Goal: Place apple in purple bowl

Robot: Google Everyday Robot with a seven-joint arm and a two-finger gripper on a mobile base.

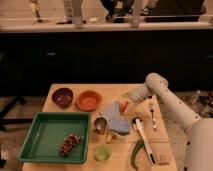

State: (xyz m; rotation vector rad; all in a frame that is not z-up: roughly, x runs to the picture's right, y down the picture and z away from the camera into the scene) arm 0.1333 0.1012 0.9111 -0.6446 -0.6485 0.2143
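Wooden table point(113, 91), parted jaws by apple point(125, 106)

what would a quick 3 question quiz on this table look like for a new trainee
1. True or false: the apple already lies in the purple bowl.
2. The grapes lie in: A the orange bowl, B the green tray, C the metal cup.
3. Fill in: the gripper is at the far edge of the ___ cloth, right by the apple.

Key: 1 false, the apple is at the gripper, well right of the purple bowl. 2 B. 3 blue.
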